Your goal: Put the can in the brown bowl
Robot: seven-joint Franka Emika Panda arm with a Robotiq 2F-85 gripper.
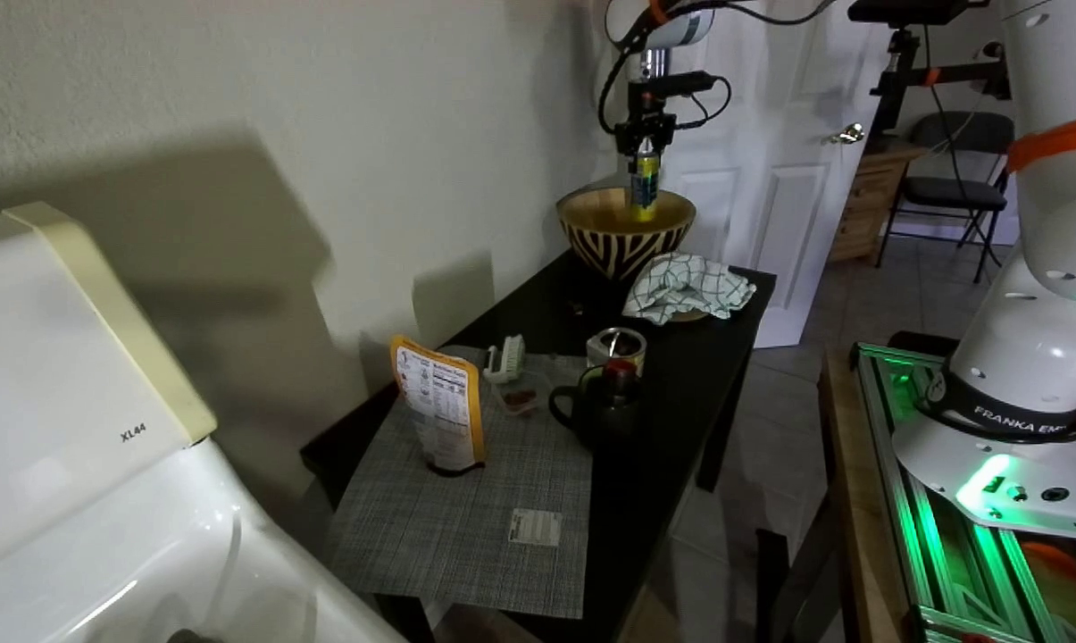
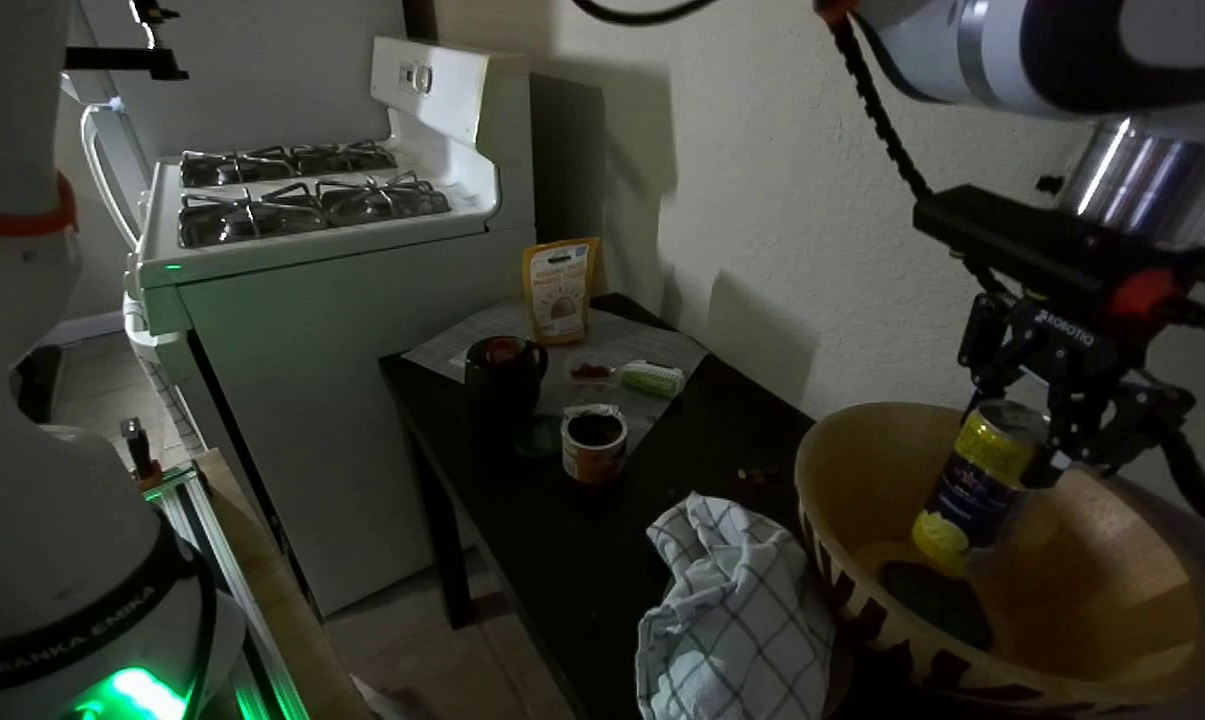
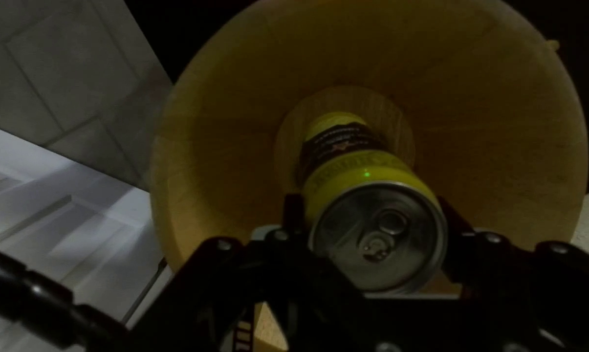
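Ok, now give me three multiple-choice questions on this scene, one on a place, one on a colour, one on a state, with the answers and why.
1. Where is the checked cloth relative to the brown bowl?
A) inside it
B) draped over its top
C) beside it

2. Which colours does the can show?
A) yellow with a dark band
B) plain red
C) plain white

3. What state is the hand in?
A) open and empty
B) shut on the can
C) shut on the cloth

1: C, both exterior views show the cloth next to the bowl.
2: A, the wrist view shows yellow either side of a dark band.
3: B, the can sits between the hand's fingers.
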